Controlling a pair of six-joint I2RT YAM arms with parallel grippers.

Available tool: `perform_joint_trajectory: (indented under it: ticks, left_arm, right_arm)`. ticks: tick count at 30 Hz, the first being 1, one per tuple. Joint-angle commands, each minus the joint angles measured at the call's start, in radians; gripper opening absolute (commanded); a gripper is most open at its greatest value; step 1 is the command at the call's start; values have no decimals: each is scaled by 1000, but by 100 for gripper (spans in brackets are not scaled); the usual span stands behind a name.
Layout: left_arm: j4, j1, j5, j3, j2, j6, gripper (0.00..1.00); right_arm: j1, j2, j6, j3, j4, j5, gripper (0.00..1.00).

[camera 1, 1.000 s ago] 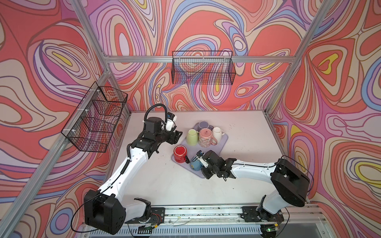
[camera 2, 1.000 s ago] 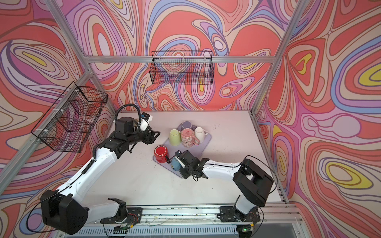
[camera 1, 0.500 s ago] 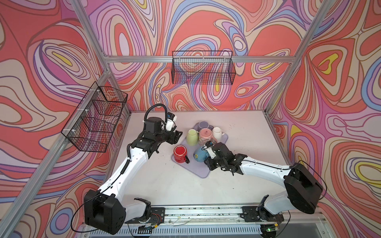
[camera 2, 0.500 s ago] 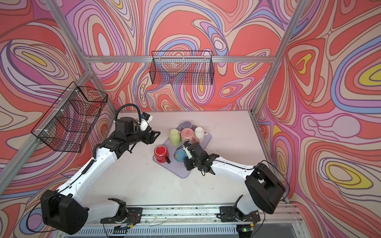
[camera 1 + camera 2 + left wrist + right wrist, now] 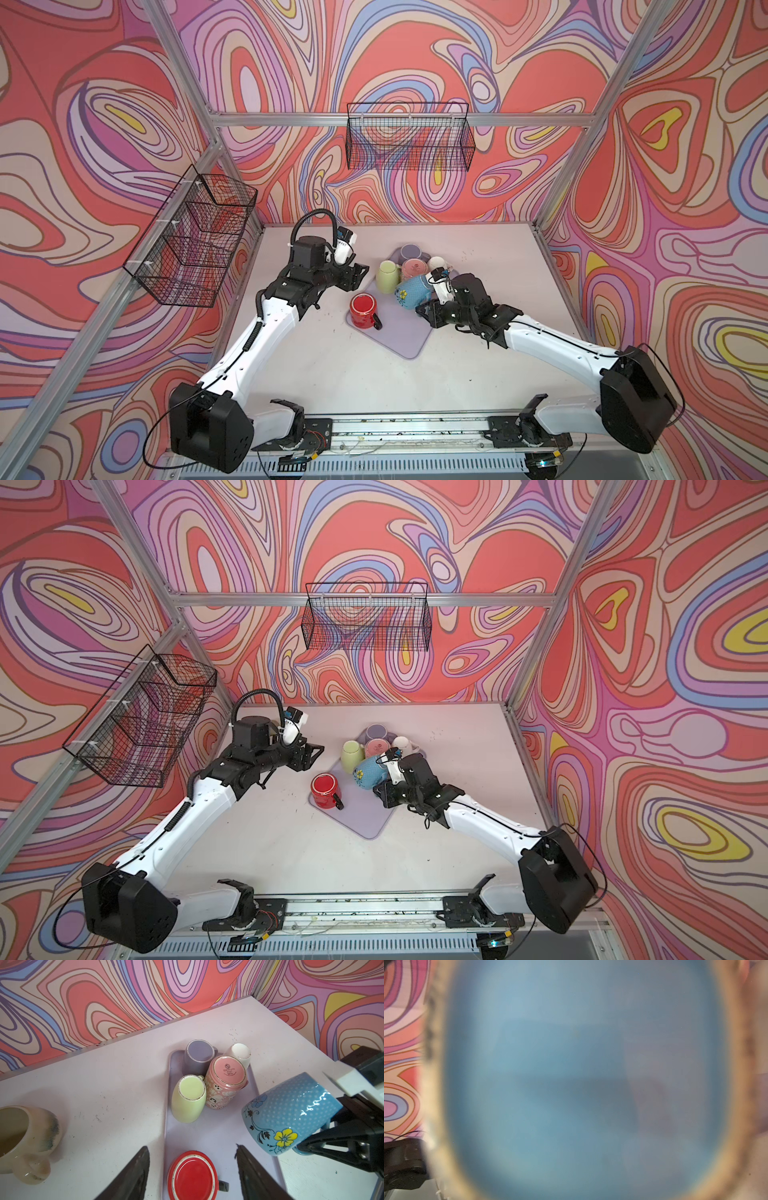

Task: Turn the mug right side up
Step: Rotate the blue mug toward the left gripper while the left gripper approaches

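My right end effector (image 5: 426, 308) was pinched nearly shut on the handle of the blue mug (image 5: 413, 293). The mug hung on its side just ahead of my jaws, mouth pointing away, lifted clear of the tray (image 5: 399, 345). I judged it glazed ceramic: rigid, fairly heavy, slick and chippable, so the handle loop seemed the surest hold. My left end effector (image 5: 359, 274) stood open and empty.
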Motion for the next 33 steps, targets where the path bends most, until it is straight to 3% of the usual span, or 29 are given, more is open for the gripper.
perform_joint_trajectory:
  ticks: [1,5,12,15,23,33]
  left_arm:
    - [24,-6,78,17,-22,-36,68]
    - [48,-5,186,46,-8,-110,68]
    - [389,-18,400,-62,-5,-393,68]
    - [479,-42,449,-67,19,-446,68]
    - [618,-76,467,-50,71,-515,68]
    - [702,-114,473,12,157,-551,68]
  right_arm:
    - [-70,-54,27,37,131,-106,4]
    - [-161,-45,94,43,251,-222,3]
    - [-274,17,248,62,530,-409,3]
    - [-297,60,320,68,649,-473,3]
    - [-298,154,459,82,899,-581,3]
    - [-273,185,534,85,1010,-619,4]
